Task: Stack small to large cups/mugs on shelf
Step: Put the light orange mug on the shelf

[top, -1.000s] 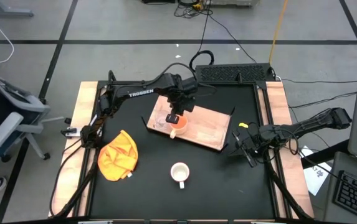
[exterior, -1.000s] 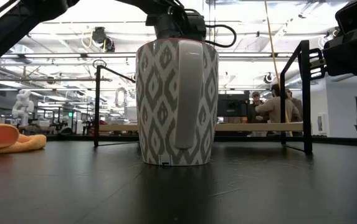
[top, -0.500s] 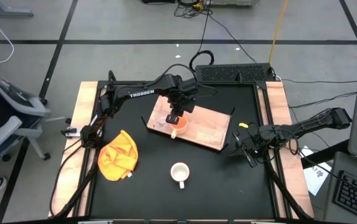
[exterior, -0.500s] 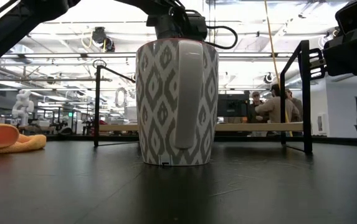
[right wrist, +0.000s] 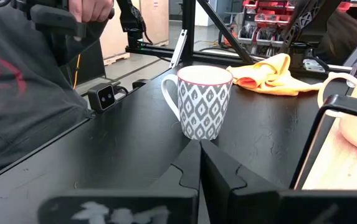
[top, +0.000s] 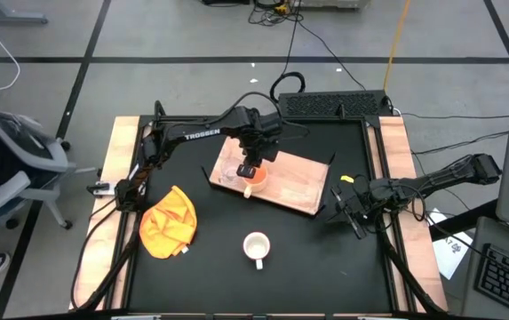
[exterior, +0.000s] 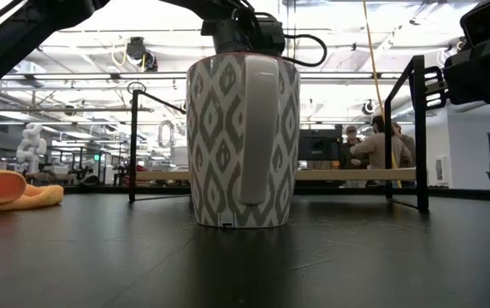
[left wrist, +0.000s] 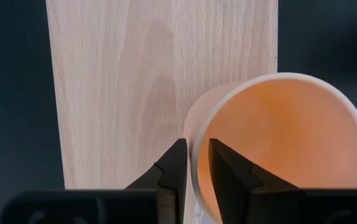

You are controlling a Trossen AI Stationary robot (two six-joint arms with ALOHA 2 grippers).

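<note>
Nearest to you, at the front of the black tabletop (top: 307, 258), the white mug (top: 256, 247) with its grey diamond pattern stands upright and alone, well apart from both arms; in the low view it (exterior: 243, 141) fills the middle of the picture with its handle facing the camera. To its left lies the orange-yellow cloth (top: 169, 221), crumpled in a heap.

Farther back, the light-wood shelf board (top: 294, 182) stands skewed, raised above the tabletop on black wire legs. The yellow-orange mug (top: 255, 180) stands upright on it near its front left edge, and just beside it, toward the board's left end, you can make out the tiny clear glass cup (top: 231, 173), though it is faint.

Your left gripper (top: 248, 168) hangs directly over the yellow-orange mug. In the left wrist view its fingers (left wrist: 171, 171) straddle the rim of the mug (left wrist: 284, 140), one outside the wall and one inside, parted only slightly; whether they still press on the rim, you cannot tell.

Your right gripper (top: 343, 212) waits low at the right side of the table, off the board's right end. Its fingers (right wrist: 189, 167) meet with no gap and hold nothing.
</note>
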